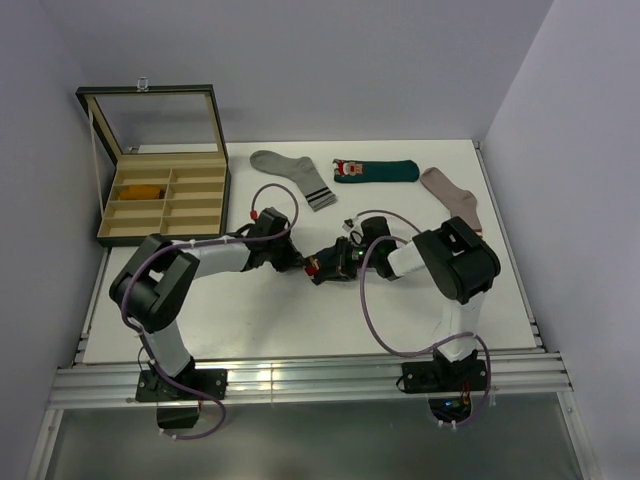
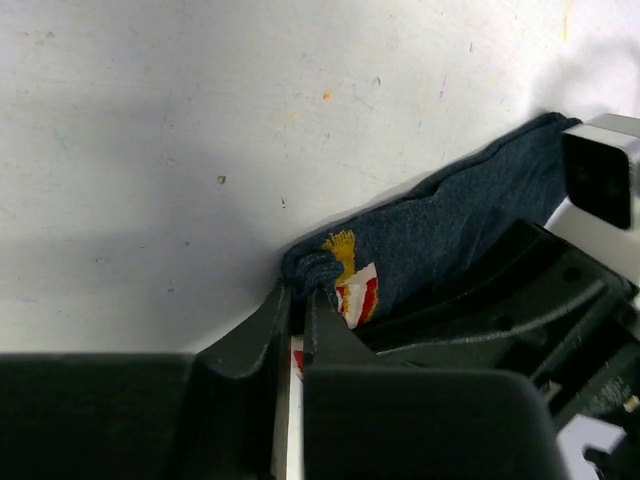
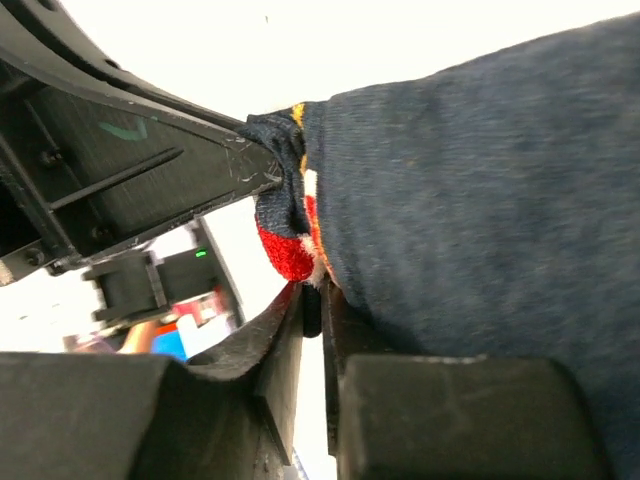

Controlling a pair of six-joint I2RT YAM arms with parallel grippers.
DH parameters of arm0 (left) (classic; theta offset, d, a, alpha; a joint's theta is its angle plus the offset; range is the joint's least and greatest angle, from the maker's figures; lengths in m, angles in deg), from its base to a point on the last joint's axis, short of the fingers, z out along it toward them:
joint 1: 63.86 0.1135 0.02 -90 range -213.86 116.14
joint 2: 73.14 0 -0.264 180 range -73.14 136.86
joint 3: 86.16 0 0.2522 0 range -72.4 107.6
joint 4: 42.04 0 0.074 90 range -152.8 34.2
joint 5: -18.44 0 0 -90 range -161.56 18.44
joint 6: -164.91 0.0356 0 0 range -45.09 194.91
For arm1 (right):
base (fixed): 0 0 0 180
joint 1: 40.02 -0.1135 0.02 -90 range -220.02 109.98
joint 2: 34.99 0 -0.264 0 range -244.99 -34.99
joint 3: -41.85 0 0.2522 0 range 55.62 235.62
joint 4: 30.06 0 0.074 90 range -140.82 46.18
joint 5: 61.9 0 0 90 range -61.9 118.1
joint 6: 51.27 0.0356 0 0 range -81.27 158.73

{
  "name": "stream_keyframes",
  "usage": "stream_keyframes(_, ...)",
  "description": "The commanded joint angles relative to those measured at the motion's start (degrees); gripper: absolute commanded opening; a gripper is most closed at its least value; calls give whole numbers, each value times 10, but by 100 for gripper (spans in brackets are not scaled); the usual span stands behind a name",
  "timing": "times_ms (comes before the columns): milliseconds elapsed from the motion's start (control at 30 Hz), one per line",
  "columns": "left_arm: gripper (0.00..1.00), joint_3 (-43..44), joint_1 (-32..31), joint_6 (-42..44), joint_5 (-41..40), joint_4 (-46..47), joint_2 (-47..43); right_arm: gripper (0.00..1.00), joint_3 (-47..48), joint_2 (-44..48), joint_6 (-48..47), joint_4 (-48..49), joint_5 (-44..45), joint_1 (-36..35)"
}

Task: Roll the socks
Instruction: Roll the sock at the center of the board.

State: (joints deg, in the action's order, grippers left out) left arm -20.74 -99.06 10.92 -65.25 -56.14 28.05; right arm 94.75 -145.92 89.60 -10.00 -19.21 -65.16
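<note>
Black fingers pressed nearly together, the left gripper [image 2: 300, 298] pinches the bunched, rounded edge of a navy knitted sock [image 2: 450, 215] bearing a red, white and yellow figure. This is at the middle of the white bench [image 1: 300, 330]. Facing it tip to tip, the right gripper [image 3: 312, 300] shows only a slim gap between its fingers. The sock's soft, fuzzy fabric drapes over one finger, with a red patch just above the gap. Whether cloth is caught there cannot be told. The sock runs from the left gripper's tips across the right gripper.

Along the far edge lie three more socks, left to right. First is a grey sock with a dark-striped cuff [image 1: 290, 172]. Next is a dark teal sock with a similar red-and-white figure [image 1: 378, 170], flat and straight. Last, toward the far right corner, is a pinkish-beige sock [image 1: 453, 197], bent at the heel. At the far left corner stands an open wooden box [image 1: 165, 233], its glass-paned lid raised upright. A mustard-orange sock [image 1: 145, 190] sits in one of its left-hand compartments.
</note>
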Motion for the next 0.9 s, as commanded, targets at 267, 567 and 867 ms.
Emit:
stream_keyframes(267, 0, 60, -11, 64, -54, -119, 16, 34, 45, 198, -231, -258, 352, -114)
stream_keyframes(567, 0, 74, -21, 76, -60, -135, 15, 37, 67, 240, -303, -246, 463, -181)
stream_keyframes(867, 0, 80, -22, 76, -60, -143, 19, 38, 90, 179, -325, -264, 496, -220)
